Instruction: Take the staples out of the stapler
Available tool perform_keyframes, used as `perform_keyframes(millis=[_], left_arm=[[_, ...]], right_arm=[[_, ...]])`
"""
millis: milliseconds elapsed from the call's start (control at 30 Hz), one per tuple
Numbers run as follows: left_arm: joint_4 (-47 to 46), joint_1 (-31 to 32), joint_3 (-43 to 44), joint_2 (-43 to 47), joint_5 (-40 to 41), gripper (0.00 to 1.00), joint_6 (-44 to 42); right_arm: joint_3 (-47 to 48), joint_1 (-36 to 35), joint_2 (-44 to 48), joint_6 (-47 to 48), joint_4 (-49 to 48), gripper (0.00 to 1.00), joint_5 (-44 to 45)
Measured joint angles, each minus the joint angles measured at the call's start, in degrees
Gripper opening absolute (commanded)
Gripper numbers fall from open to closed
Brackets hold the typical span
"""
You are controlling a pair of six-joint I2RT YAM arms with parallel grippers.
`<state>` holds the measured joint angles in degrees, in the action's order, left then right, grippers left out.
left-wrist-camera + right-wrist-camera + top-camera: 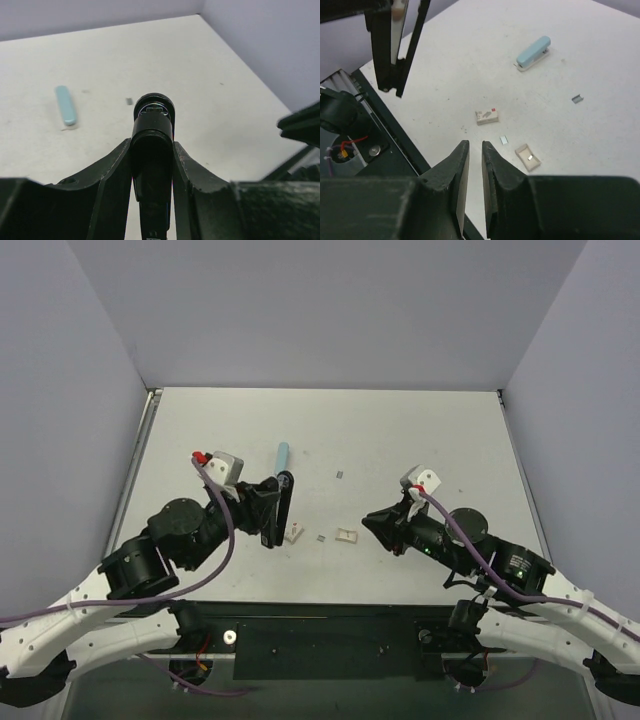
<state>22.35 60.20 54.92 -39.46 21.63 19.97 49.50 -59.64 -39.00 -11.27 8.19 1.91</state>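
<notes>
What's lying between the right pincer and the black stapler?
Top view: between right pincer and stapler lie an open little box, a staple strip and a small closed box.

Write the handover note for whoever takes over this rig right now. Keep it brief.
Left tool: shut on the stapler, holding it off the table, folded shut with the silvery strip showing.
Right tool: empty, jaws a slit apart, over the table, clear of the stapler.
On the table: small box, open tray, a short staple strip between them, a staple bit farther out, and the light-blue bar lying apart.
Done: stapler is lifted.
Left: I cannot tell whether staples remain inside. Check the channel and probably pull any out with the right tool.
</notes>
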Motion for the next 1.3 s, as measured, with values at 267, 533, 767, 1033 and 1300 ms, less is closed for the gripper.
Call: perform_keyframes(millis=[267,533,767,1033,1300], left_arm=[[1.2,-15.0,6.2,-13.9,5.4,0.0,-4.0],[0.7,-33.5,7.3,-30.4,-2.1,0.0,-3.1],[1.9,-41.7,18.7,-47.4,-7.0,0.0,-3.2],[4.3,-46.3,34.4,-65.2,-13.4,0.0,-4.3],[5.9,-46.6,41.5,-82.8,-14.3,0.0,-5.8]], right_arm=[[-1.8,0.0,-3.4,-3.3,2.8,0.15,4.5],[-5.7,0.0,-3.9,-5.4,3.2,0.13,4.8],[-7.9,0.0,-3.8,-5.7,3.3,0.13,4.8],[-9.4,0.0,-2.7,-5.9,3.2,0.13,4.8],[-11.9,0.1,-2.7,-6.4,1.7,0.12,4.8]])
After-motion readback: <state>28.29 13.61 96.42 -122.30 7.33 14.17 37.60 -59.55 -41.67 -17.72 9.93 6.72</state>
